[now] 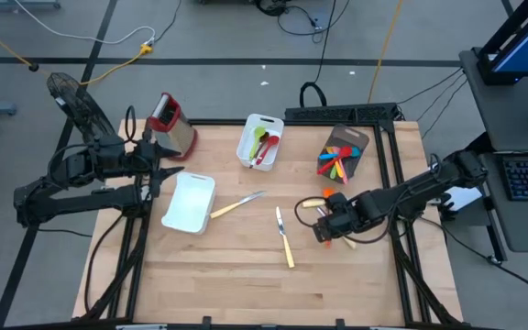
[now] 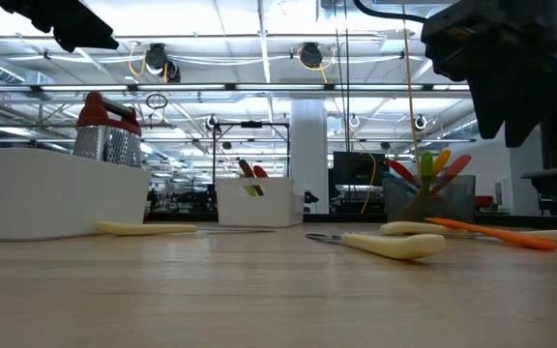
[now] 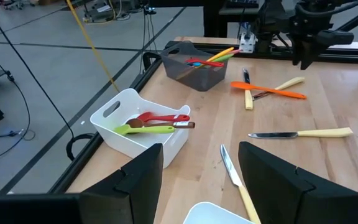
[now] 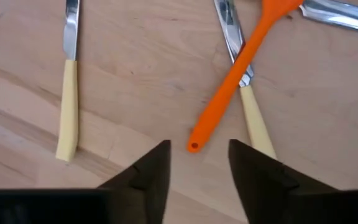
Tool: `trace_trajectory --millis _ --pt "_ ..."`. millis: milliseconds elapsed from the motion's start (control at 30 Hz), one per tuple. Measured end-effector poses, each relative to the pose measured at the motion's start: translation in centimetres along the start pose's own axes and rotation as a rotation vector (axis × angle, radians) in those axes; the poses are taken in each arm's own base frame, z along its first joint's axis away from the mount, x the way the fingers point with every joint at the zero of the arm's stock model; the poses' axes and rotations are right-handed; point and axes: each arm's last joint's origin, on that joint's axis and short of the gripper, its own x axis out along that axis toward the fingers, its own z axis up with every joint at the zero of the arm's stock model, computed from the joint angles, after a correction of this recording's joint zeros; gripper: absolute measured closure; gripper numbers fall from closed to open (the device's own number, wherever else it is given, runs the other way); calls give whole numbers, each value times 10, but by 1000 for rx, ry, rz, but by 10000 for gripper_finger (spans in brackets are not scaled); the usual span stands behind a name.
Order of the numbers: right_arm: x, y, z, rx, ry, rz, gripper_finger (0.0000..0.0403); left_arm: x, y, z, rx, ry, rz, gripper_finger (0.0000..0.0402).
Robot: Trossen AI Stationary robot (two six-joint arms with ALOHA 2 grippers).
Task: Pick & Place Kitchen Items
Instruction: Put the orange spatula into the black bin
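Orange spatula [image 4: 238,65] on the table just beyond the right gripper [image 4: 197,165] (its 2 fingers parted, empty).

A grey concrete floor [image 1: 218,37] crossed by yellow and black cables [image 1: 117,57] surrounds the wooden table [image 1: 246,275]. Beyond it, a white column [image 2: 309,155] rises under rows of ceiling strip lights [image 2: 259,29]. A keyboard [image 1: 527,177] sits on a side desk.
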Motion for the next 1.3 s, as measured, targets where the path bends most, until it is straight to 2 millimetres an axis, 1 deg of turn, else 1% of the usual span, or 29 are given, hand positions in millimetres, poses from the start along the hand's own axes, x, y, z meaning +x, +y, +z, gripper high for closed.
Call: trace_trajectory --millis 200,267,367,600,767,867,1067,1300 --pt "3 2 7 29 -5 -1 182 0 0 0 1 0 0 186" --pt "6 3 8 29 -6 -13 168 0 0 0 1 0 0 185" --pt "13 4 10 35 -6 -40 158 0 0 0 -2 0 0 185" --pt "28 7 17 55 -11 -103 161 0 0 0 4 0 0 186" --pt "35 6 23 71 -60 -125 164 0 0 0 2 0 0 185" --pt "45 0 28 97 -60 -130 165 0 0 0 2 0 0 186" --pt "68 -15 31 133 -63 -126 166 0 0 0 1 0 0 186" --pt "79 -24 34 153 -66 -125 182 0 0 0 -8 0 0 186"
